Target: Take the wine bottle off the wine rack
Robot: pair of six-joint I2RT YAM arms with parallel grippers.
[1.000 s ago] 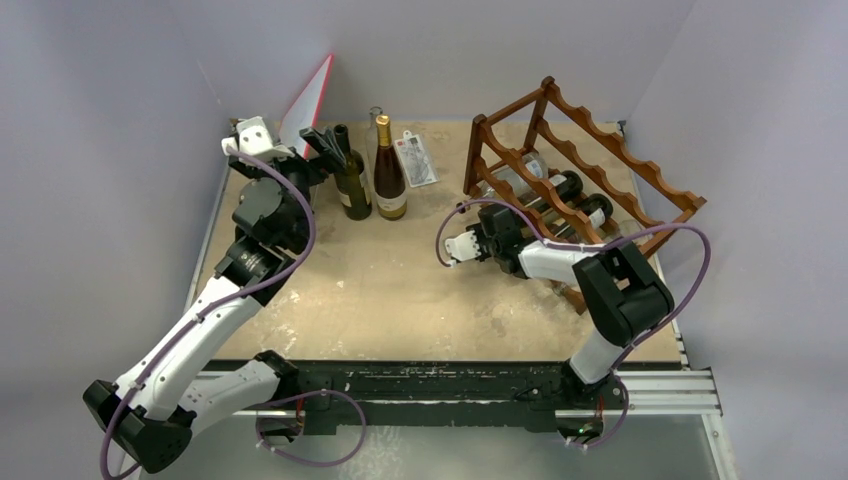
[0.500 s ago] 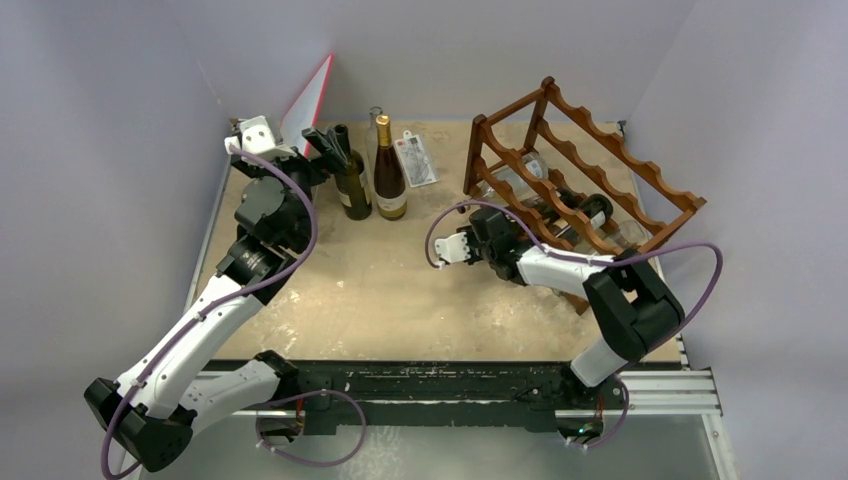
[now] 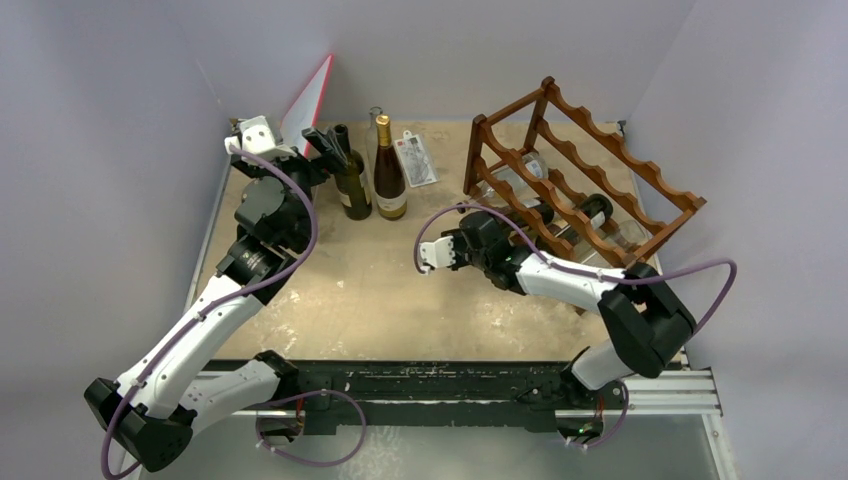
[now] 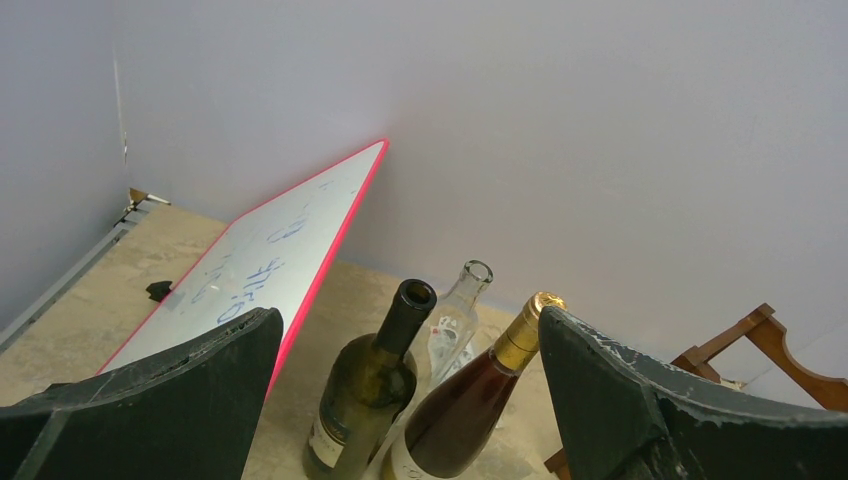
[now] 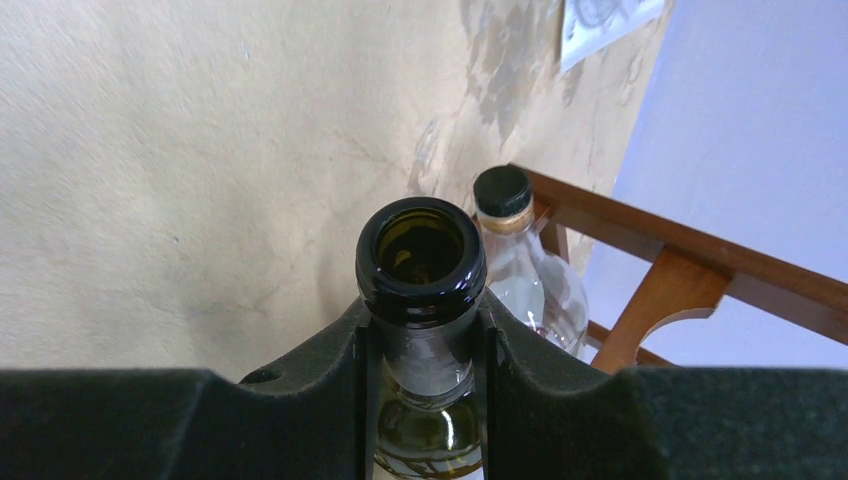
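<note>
Pulled back from the wine rack (image 3: 600, 170), my right gripper (image 5: 422, 335) clamps the wine bottle (image 5: 421, 250) neck; bottle comes partway out, body still in rack ahead. Extraction underway.

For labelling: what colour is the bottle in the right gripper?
The bottle is dark green glass; right wrist view shows it best.

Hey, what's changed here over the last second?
The right gripper moved left, away from the rack, and tightened shut on the neck of the dark bottle. The left gripper, open, the standing bottles and the rack stayed put.
</note>
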